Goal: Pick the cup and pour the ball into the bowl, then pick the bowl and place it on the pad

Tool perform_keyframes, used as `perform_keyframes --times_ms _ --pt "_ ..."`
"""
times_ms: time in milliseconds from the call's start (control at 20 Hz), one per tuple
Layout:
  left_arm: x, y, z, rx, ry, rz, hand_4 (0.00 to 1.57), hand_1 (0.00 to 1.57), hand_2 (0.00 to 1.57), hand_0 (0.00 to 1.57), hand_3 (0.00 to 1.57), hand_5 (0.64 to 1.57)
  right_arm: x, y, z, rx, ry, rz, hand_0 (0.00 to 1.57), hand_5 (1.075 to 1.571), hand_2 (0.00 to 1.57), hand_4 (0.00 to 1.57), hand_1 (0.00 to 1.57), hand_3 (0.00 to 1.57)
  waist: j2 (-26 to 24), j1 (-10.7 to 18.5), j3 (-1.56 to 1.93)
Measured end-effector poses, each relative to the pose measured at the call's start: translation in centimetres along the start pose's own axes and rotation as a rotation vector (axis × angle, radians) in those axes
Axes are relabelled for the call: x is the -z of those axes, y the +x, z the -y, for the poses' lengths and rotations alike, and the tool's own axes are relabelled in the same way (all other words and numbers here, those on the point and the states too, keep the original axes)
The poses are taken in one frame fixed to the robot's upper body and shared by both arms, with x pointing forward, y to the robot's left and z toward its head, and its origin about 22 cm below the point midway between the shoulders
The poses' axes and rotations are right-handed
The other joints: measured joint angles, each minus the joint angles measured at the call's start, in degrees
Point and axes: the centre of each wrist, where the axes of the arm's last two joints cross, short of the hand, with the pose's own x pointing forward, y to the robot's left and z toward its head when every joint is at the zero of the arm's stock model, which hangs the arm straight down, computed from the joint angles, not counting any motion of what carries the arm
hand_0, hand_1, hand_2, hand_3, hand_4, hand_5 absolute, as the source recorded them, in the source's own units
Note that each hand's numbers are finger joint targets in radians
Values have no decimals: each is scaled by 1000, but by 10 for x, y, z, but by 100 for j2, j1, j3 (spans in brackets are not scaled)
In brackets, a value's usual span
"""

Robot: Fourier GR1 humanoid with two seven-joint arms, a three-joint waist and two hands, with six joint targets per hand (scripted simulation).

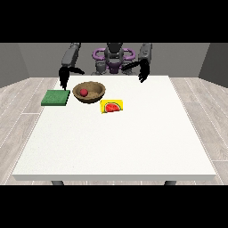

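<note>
Hovering robot hand at view's left [63, 79] — fingers straight, holding nothing | bowl [90, 92] with ball [83, 92] just beside it, viewward-right | pad [56, 97] directly below — nearer hand.

Single front view. The camera stands across the worktop [116, 147] from the robot [113, 58], raised above the worktop's near edge and looking down and forward along its length. The robot faces the lens and appears small beyond the worktop's far edge, at the view's top. The whole worktop fits in view, with floor [18, 102] on either side of it and wall [40, 55] behind the robot.
</note>
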Motion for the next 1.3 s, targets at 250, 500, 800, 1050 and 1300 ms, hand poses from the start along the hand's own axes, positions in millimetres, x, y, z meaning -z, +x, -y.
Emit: perform_keyframes --times_ms 250,500,800,1050,1300 --pt "-12 -18 -23 -78 -23 40 0 0 0 0 0 1564 8 -11 -21 17 -33 3 0 1567 0 285 0 0 80 82 25" --pt "-11 -16 -45 -105 -41 72 0 0 0 0 0 1565 16 -20 -16 22 -70 5 0 1565 0 214 0 0 188 195 34" --pt "-12 -9 -62 -103 -40 101 0 0 0 0 0 1566 18 -32 -3 14 -80 11 0 1563 0 93 0 0 332 239 37" --pt "-13 -7 -71 -101 -36 114 0 0 0 0 0 1566 22 -43 -17 16 -75 7 0 1565 0 139 0 0 387 261 20" --pt "-13 2 -73 -108 -48 151 339 0 0 0 0 1570 17 -50 -13 18 -180 -22 1571 1491 1571 785 1571 479 432 409 -72"
